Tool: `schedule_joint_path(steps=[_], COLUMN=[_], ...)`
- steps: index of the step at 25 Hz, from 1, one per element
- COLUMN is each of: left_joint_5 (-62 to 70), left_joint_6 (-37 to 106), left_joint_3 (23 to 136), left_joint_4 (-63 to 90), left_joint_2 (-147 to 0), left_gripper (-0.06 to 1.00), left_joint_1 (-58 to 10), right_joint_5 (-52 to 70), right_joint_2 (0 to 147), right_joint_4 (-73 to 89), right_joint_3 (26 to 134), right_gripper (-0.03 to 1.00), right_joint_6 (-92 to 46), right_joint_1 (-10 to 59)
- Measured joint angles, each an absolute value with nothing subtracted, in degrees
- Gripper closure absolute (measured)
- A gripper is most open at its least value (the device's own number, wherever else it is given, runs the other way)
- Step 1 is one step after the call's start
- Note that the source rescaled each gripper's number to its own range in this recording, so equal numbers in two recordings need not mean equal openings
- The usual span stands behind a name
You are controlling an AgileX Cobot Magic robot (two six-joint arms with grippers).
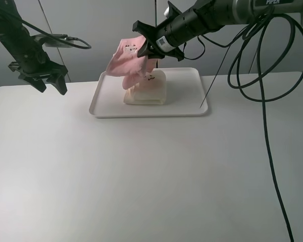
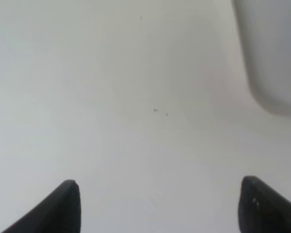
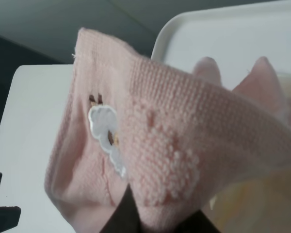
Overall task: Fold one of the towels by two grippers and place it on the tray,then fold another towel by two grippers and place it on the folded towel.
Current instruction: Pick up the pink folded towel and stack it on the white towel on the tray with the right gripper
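Grey wall panels back a white bench (image 1: 141,171); in the high view the tray (image 1: 192,108) sits at upper centre with the cream towel (image 1: 146,96) folded on it, while the right tool (image 1: 145,49) grips the pink towel (image 1: 126,60) above. Left wrist view: the left tool (image 2: 160,206) is spread, empty, over bare bench. Right wrist view: pink cloth is clenched above the tray. Judged step: placing the second towel; next, lower and release squarely.

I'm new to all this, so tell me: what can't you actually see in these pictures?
- Exterior high view: the pale pink terry towel hides part of the folded cream terry towel.
- Right wrist view: the pink towel hides most of the right gripper.
- Left wrist view: the flat white plastic tray is cut off and blurred.
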State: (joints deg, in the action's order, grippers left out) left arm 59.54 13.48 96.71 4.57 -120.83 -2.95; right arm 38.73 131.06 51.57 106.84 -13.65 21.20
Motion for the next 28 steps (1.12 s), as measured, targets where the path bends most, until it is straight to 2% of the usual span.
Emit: schedule_joint_path(steps=[7, 20, 22, 23, 26, 28], left_joint_5=[59.5, 60.4, 60.5, 60.6, 60.6, 60.6], left_joint_6=[13.5, 13.7, 13.7, 13.7, 13.7, 13.7], left_joint_3=[96.7, 96.7, 96.7, 96.7, 96.7, 96.7], left_joint_4=[4.6, 4.6, 4.6, 4.6, 4.6, 4.6], left_joint_2=[-120.8, -120.8, -120.8, -120.8, -120.8, -120.8], left_gripper=[0.09, 0.09, 0.09, 0.09, 0.09, 0.09], left_joint_1=[-3.0, -3.0, -3.0, -3.0, -3.0, -3.0], right_joint_5=[40.9, 37.6, 36.9, 36.6, 36.3, 36.3], right_joint_2=[134.8, 139.5, 139.6, 139.6, 139.6, 139.1], right_joint_4=[51.8, 47.8, 47.7, 47.6, 47.5, 46.5], right_joint_3=[106.8, 106.8, 106.8, 106.8, 106.9, 106.9], right_gripper=[0.89, 0.87, 0.73, 0.59, 0.09, 0.0], right_joint_6=[-12.3, -11.8, -11.7, -11.7, -11.7, -11.8], right_joint_1=[20.2, 20.0, 20.0, 20.0, 20.0, 20.0])
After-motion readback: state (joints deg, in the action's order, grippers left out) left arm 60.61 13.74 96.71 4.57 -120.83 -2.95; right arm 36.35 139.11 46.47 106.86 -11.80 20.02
